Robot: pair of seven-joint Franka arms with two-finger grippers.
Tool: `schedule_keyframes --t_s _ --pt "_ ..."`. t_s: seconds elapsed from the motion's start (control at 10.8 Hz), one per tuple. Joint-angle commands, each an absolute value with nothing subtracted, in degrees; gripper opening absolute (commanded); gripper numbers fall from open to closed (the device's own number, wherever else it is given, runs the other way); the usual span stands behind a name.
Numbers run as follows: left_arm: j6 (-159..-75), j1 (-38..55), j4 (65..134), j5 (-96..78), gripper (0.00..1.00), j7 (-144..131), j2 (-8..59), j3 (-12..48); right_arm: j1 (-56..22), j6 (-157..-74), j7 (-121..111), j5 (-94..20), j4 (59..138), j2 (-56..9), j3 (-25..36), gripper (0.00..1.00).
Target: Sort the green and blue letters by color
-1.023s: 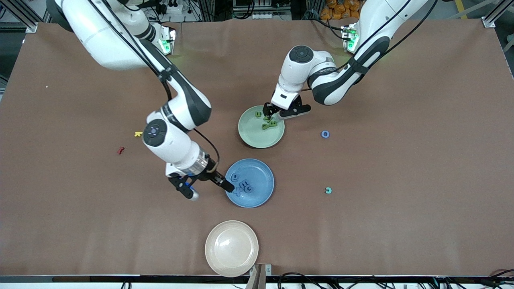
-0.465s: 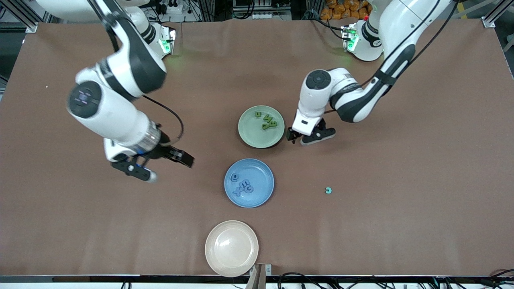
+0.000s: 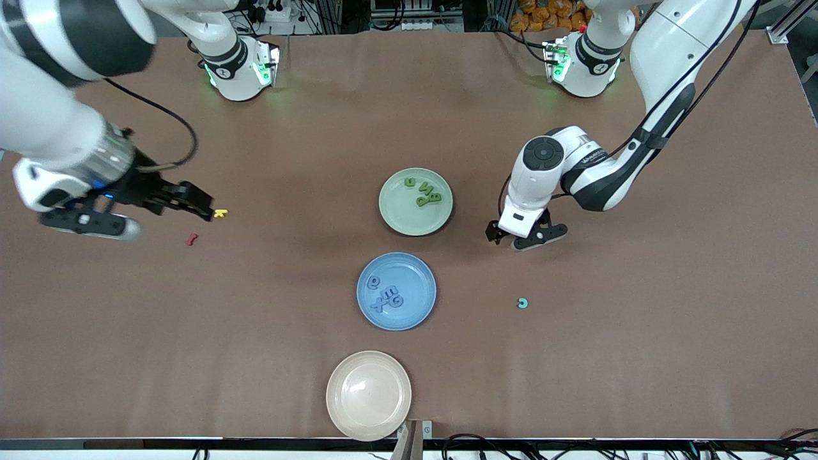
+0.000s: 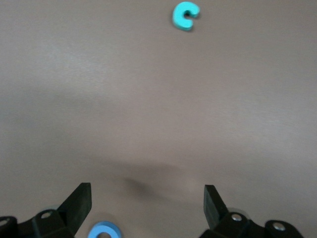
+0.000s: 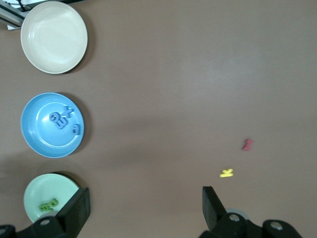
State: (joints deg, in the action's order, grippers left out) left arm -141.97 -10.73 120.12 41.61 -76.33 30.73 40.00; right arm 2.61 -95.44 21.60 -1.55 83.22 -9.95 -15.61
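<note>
Right gripper (image 3: 192,203) jaws wide, empty, over bare table near yellow K (image 3: 220,213) and red piece (image 3: 191,239). Three plates: green plate (image 3: 415,223) holds four green letters (image 3: 429,195); blue plate (image 3: 409,316) holds four blue letters (image 3: 387,297); cream plate (image 3: 369,395). Left gripper (image 3: 525,234) wide, empty, low above blue O (image 4: 104,231); teal C (image 3: 523,303) near.

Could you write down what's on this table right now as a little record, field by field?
Green plate: holds green letters
Blue plate: holds blue letters
Cream plate: nothing in it, nearest the front camera
Loose pieces: blue ring, teal C, yellow K, red piece
Left gripper: open, low over the blue ring
Right gripper: open, above the table by the yellow K
</note>
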Motion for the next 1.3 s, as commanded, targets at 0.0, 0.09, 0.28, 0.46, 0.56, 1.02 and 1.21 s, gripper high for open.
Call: schedule_keyframes --t_s 0.0,0.09,0.28,0.46,0.56,1.02,1.21 --pt "-140.5 -12.6 119.9 42.5 1.00 -75.1 33.6 40.5 3.3 -91.7 8.0 -4.0 83.9 -5.8 -7.9 1.00" --pt "-140.5 -13.6 120.0 42.5 1.00 -73.4 33.6 40.5 3.2 -90.7 4.9 -4.0 83.0 -5.7 -5.8 1.00" --pt "-139.2 -15.0 121.7 42.5 1.00 -72.1 32.2 40.6 2.9 -89.8 0.2 -3.9 81.7 -5.7 -2.7 1.00" --pt "-136.9 -15.9 122.3 42.3 1.00 -68.7 31.4 40.6 3.1 -89.8 -2.7 -3.6 81.7 -5.0 -1.2 1.00" --pt "-136.8 -15.8 122.4 41.9 1.00 -67.8 31.2 40.3 3.3 -89.2 -3.0 -3.4 81.8 -4.8 -0.8 1.00" --pt "-136.8 -1.3 122.4 29.7 1.00 -57.6 25.9 24.0 3.3 -87.1 -7.6 -3.3 81.8 -5.1 1.8 1.00" --pt "-136.8 1.0 121.8 27.0 1.00 -54.2 24.8 19.6 3.3 -87.1 -7.5 -3.3 81.8 -5.4 1.8 1.00"
